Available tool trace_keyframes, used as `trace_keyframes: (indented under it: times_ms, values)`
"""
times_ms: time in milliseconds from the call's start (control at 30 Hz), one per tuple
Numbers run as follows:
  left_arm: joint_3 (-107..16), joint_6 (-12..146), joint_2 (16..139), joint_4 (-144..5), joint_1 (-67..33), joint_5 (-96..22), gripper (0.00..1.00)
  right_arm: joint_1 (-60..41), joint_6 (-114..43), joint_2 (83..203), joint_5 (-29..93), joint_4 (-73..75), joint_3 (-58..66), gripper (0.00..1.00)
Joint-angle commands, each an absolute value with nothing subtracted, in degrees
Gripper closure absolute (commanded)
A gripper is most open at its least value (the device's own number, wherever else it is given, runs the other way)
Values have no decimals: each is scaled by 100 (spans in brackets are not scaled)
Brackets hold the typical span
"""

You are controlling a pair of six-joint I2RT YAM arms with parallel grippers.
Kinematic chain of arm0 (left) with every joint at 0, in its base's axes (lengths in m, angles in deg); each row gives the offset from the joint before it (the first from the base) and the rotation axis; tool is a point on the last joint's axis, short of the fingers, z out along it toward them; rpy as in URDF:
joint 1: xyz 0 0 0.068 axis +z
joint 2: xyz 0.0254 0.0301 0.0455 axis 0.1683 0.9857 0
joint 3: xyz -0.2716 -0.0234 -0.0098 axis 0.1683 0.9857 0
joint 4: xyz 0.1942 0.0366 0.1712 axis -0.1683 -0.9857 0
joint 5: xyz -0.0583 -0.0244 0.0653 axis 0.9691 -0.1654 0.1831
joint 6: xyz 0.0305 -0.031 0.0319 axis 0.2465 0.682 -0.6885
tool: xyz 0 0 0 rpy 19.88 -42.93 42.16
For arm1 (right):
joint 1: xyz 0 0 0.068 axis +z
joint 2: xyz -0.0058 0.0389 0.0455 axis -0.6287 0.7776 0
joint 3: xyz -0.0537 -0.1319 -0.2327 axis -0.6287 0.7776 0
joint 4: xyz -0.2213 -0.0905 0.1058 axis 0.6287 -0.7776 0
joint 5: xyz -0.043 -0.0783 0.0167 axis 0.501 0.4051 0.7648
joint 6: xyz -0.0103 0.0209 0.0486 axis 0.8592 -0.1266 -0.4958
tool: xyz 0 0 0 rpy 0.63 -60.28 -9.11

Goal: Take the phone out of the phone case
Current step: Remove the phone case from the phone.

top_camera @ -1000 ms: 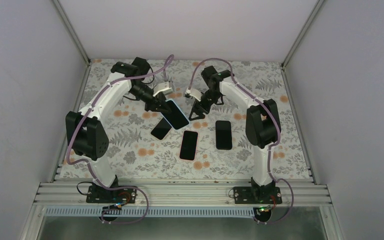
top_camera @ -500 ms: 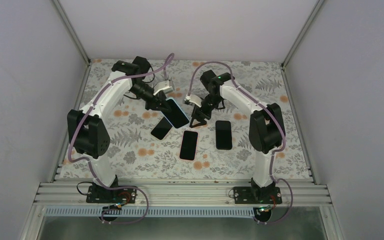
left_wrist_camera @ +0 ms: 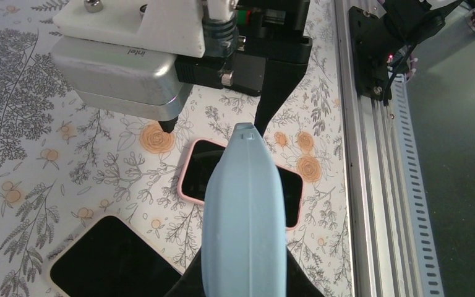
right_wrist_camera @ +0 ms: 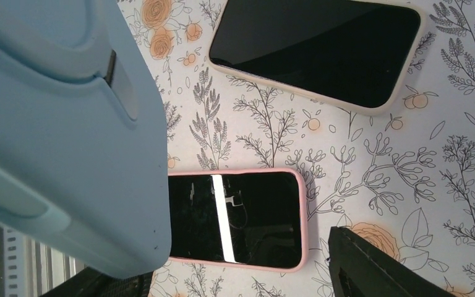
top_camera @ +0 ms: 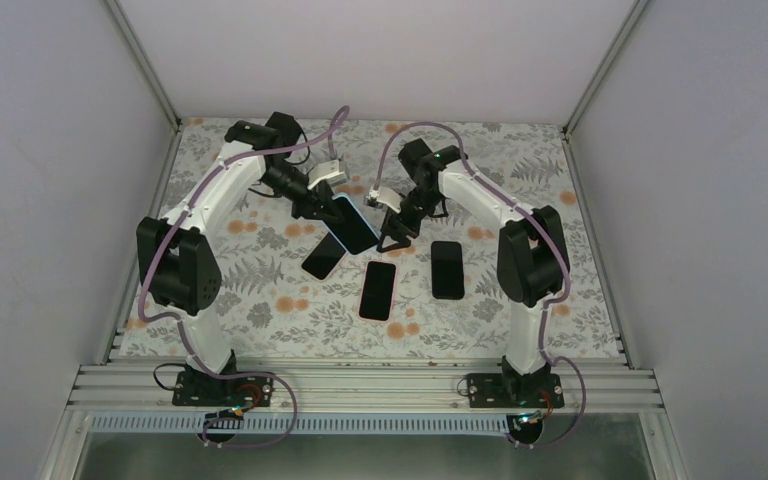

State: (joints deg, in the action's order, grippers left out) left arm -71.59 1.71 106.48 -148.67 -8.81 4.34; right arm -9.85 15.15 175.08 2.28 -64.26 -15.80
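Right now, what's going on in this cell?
The left gripper holds a phone in a light-blue case tilted up off the floral table. The right gripper is open right next to the case, with no grip on it that the views confirm. The phone is not yet out of the case. Three other phones lie flat, screens up, on the table.

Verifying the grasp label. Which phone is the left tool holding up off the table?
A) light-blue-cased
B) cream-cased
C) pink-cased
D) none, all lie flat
A: the left tool is clamped on the light-blue-cased phone, held in the air above the pink-cased phone and the cream-cased phone, which both lie flat on the table.
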Motion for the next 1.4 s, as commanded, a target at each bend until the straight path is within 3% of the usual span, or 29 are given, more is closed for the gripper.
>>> trace_keyframes:
  times_ms: [0,1100,1367]
  values:
    - [-7133,6,10381,-14935,-896,950,98,-1075,1315,17772,329,-6163,-1856,32]
    - [-7050,-118,10144,-14940,-1083,1036,98,-1515,1878,18135,163,-6980,-3032,34]
    - [-7175,-97,10261,-14934,-1088,974,98,-1279,2275,17269,19,-7215,-1924,33]
